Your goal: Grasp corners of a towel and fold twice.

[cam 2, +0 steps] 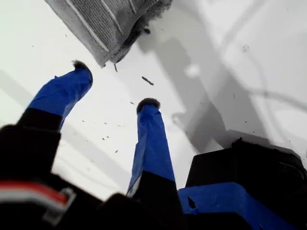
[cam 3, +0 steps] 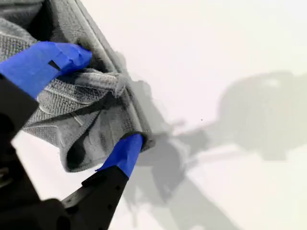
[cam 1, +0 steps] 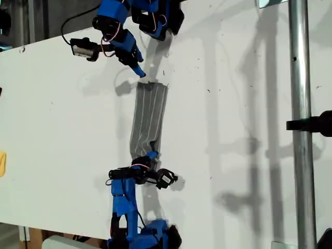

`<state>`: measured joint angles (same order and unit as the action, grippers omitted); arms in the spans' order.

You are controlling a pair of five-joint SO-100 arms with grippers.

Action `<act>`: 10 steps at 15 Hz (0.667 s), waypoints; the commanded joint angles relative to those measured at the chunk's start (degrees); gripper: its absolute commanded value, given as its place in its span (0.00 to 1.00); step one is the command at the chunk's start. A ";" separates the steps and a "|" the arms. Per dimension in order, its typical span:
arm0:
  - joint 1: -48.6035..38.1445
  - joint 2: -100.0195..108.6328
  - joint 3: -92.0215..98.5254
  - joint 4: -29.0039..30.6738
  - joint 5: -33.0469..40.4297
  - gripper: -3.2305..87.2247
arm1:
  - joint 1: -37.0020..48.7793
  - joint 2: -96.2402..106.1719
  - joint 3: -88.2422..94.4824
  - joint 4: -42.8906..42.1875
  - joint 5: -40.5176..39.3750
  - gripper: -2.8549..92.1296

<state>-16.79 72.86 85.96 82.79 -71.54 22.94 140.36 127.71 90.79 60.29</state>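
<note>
My first pincer (cam 2: 112, 86): fingers apart, empty, near the towel (cam 1: 149, 116). My second pincer (cam 3: 105, 98): clamped on bunched towel end.

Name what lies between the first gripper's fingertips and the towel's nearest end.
Only bare white table with a few dark lint specks separates my first gripper from the towel; the first wrist view shows this.

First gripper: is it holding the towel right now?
No, my first gripper is open above bare table, with the towel just beyond its fingertips.
</note>
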 commanded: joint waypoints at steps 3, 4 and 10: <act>-2.29 5.45 -0.88 -0.35 2.37 0.22 | -0.53 1.67 0.26 -1.32 0.53 0.26; -2.72 6.24 -0.97 0.35 3.78 0.18 | -0.53 1.85 0.35 -1.41 0.53 0.26; -6.15 7.03 -4.92 8.96 9.23 0.08 | -1.14 3.96 0.70 -1.67 0.53 0.25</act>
<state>-21.09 76.03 84.46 88.33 -63.28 22.15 143.17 128.94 90.26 60.29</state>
